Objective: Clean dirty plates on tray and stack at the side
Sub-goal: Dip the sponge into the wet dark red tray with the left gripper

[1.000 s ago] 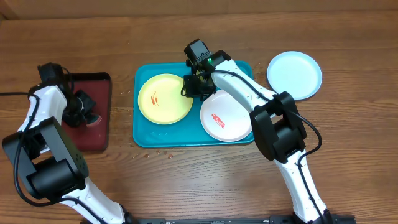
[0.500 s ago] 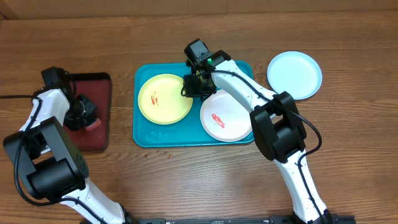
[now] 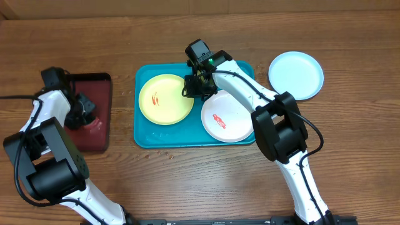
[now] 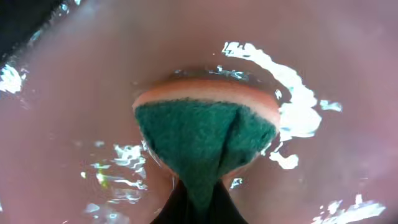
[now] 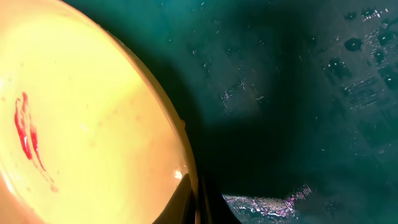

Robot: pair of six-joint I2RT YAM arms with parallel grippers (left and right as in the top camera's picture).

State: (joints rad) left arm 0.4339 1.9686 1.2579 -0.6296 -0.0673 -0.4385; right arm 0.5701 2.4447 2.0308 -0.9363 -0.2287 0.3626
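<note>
What worries me most is the right pincer. It is pinched fully closed on the thin right-hand rim of the yellow-green round plastic plate. If that arm lifts or twists, the slick rim could slide out. The plate could also tip and knock the white round plastic plate just beside it.

The left pincer is clamped tight on a green-and-orange scouring sponge, squeezing it into a wedge. The sponge looks soaked, so carrying it across may well drip on the wooden counter. A slack hold would drop it.

The large turquoise rectangular plastic tray sits mid-counter. It holds the yellow-green plate on its left half and the white one at its near right corner, each with a red smear. The small dark red black-rimmed tray, towards the counter's left edge, holds a film of water and the sponge pressed into it. The light blue round plastic plate lies outside both trays, towards the counter's far right corner, and shows no red from above.
</note>
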